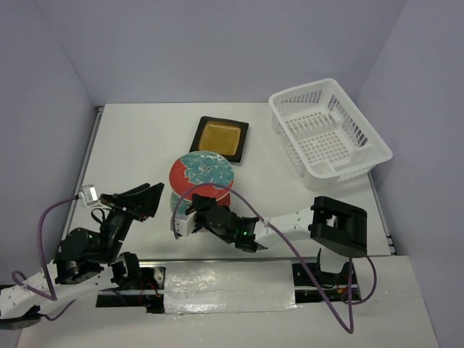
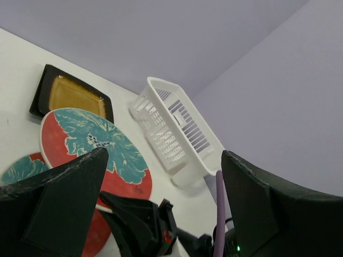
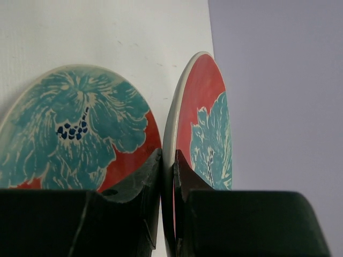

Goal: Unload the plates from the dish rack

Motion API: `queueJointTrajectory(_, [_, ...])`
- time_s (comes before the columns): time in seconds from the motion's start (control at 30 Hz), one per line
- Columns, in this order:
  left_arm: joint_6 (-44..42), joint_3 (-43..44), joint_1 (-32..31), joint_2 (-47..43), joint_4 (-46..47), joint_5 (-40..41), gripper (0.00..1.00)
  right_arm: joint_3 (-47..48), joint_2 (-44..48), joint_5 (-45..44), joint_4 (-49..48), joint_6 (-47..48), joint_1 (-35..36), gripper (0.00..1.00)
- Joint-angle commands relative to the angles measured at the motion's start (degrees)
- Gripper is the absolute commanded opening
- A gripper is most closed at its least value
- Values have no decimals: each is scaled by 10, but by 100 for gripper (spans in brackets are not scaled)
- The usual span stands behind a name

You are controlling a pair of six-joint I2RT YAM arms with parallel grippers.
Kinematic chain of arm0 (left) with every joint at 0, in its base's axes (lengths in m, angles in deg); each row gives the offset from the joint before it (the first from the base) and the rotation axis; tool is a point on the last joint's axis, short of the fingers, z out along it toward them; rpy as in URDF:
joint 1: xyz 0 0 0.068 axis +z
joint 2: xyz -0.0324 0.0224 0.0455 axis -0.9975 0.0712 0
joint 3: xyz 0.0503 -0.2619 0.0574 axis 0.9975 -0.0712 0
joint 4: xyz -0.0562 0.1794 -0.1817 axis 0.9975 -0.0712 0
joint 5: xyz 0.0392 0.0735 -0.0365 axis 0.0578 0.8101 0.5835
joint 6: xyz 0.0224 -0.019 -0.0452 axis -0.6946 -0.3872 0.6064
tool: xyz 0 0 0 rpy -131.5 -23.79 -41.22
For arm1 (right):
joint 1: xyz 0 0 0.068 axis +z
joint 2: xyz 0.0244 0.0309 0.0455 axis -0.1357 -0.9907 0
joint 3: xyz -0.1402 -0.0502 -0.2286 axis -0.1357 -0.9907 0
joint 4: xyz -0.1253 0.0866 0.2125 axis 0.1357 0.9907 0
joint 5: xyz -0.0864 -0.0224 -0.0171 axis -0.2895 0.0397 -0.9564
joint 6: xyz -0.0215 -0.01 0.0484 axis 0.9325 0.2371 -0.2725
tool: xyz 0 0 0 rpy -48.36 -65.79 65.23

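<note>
My right gripper [image 1: 199, 205] is shut on the near rim of a round red and teal patterned plate [image 1: 203, 172] and holds it above a second round plate [image 1: 176, 201] lying on the table. In the right wrist view the held plate [image 3: 201, 123] stands edge-on between the fingers [image 3: 139, 182], with the lying plate [image 3: 75, 128] to the left. The amber square plate [image 1: 223, 139] lies flat behind them. The white dish rack [image 1: 330, 138] at the back right holds no plates. My left gripper [image 1: 151, 199] is open and empty, left of the round plates. The teal square plate is out of view.
The right arm's purple cable [image 1: 290, 250] loops over the table's near edge. The left arm's cable [image 1: 43, 225] arcs at the far left. Purple walls enclose the table on three sides. The left wrist view shows the rack [image 2: 171, 128] and amber plate [image 2: 72, 93].
</note>
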Motion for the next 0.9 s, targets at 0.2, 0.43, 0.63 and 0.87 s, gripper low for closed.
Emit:
queueJointTrajectory(0.2, [39,16,-9,5,-27,46,99,1,-50,-57,-230,64,39,0])
queueJointTrajectory(0.43, [61,18,-10,5,-48,60,100,-2,-125,-105,-299,100,57,0])
queueJointTrajectory(0.63, [40,3,-11,-9,-31,73,100,-12,-151,-131,-336,117,63,0])
queueJointTrajectory(0.87, [27,2,-11,-4,-18,66,100,-30,-155,-125,-327,75,73,0])
